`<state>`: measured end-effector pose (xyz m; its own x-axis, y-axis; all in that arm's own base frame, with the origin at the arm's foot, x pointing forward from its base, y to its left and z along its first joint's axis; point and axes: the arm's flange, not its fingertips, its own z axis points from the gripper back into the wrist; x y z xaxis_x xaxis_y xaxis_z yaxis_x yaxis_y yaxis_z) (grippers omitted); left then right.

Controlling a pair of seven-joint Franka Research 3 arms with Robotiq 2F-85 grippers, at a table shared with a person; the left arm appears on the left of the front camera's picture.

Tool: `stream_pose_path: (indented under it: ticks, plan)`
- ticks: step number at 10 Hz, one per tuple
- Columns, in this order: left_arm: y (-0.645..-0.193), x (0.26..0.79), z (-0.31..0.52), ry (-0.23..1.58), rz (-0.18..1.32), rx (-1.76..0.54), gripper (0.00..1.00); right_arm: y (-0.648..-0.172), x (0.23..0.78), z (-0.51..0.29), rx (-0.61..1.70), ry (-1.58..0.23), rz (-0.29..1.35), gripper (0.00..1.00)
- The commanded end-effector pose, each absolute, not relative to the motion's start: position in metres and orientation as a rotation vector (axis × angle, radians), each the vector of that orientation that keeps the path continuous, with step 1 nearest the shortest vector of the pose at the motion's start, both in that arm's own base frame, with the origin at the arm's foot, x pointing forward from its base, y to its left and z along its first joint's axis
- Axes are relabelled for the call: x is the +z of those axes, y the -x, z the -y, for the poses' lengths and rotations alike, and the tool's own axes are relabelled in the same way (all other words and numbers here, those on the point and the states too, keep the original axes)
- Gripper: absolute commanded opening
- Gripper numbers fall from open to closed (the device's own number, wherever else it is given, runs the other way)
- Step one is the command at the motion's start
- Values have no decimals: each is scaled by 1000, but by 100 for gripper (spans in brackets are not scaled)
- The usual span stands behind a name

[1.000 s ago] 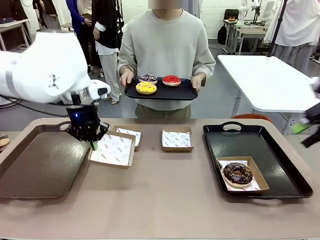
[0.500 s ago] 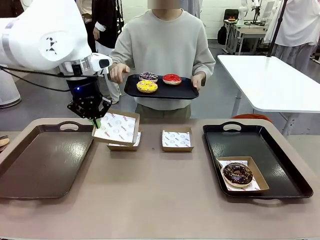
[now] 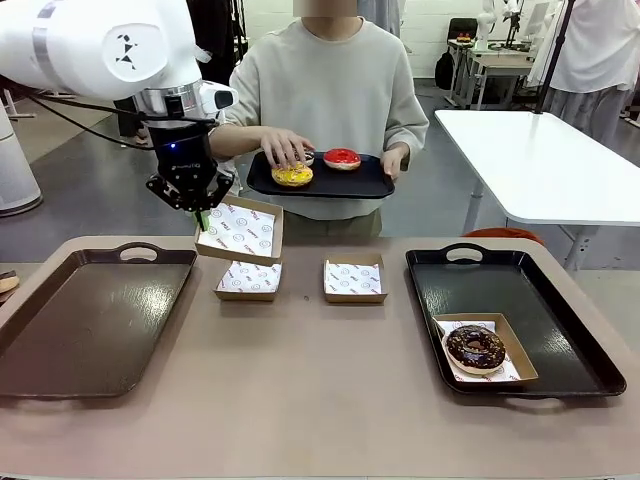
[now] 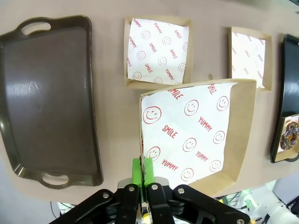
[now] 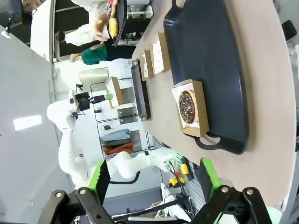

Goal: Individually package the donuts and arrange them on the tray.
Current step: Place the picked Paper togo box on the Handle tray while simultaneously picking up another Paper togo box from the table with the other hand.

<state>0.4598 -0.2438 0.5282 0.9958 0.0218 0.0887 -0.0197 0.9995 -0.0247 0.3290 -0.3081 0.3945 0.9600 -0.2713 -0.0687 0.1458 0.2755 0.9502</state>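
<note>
The left tray [image 3: 60, 330] on the table [image 3: 320, 420] is bare. Past its far corner, the left end effector [image 3: 201, 218] is pinched narrow on the rim of a lined box [image 3: 240, 230], which hangs tilted above the table. A second box [image 3: 248, 280] lies below it and a third box [image 3: 354, 279] to the right, both unfilled.

Beyond them the person's hand [image 3: 285, 148] lies over the donuts on the carried tray [image 3: 370, 185], next to the yellow donut [image 3: 292, 177] and red donut [image 3: 342, 159], both unpacked. On the right tray [image 3: 560, 340] the chocolate donut [image 3: 475, 347] sits boxed, so I judge one packaged and the others left.

The right end effector [image 5: 154, 182] is spread wide, holding nothing.

Whatever lies under the hand is hidden, and I cannot tell whether it grips a donut.
</note>
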Motion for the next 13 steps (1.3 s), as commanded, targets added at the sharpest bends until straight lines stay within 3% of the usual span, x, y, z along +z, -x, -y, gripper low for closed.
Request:
stream_pose_path:
  ticks: [1,5,13]
  plan:
    - [-478,535,253,-15,79,61,0,-317,383,308,-275,-1264,147,100]
    - [-505,535,261,-12,93,36,0,-304,369,301,-281,-1243,199,100]
    - [-491,533,252,2,79,31,0,-311,374,311,-308,-1269,151,100]
